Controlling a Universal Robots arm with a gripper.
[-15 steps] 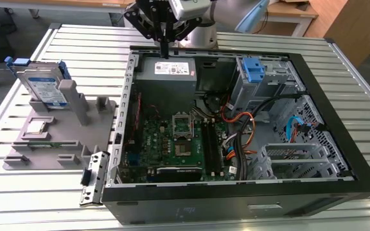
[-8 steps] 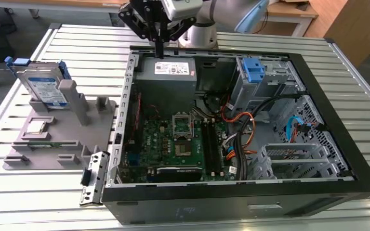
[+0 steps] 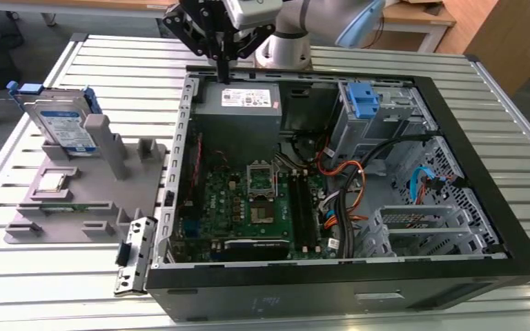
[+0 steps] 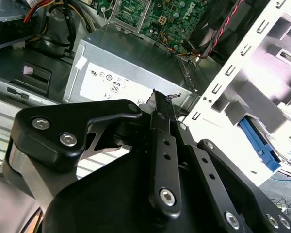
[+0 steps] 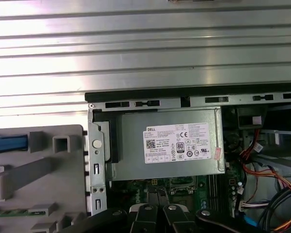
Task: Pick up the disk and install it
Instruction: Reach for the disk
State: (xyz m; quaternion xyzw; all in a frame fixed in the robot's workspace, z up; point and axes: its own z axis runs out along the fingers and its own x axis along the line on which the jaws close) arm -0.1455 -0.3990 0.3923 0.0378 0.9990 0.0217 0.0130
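Slatted metal tabletop: the disk [image 3: 63, 123] stands on edge in a grey fixture [image 3: 90, 187] at the exterior view's left of an open computer case [image 3: 523, 234]. Its labelled face is toward the camera, and its long axis seems near upright with a slight lean, blue rail uppermost. Well apart from it, the gripper [image 3: 221, 74] hangs over the power supply [image 3: 239, 103] at the case's far edge, fingers pressed together on nothing; a clean pick, I judge, needs them opened wide, lowered along that lean, and clamped on the flat faces.

The disk [image 3: 63, 124] is silvery metal with blue plastic rails, the table [image 3: 108, 55] ribbed shiny metal
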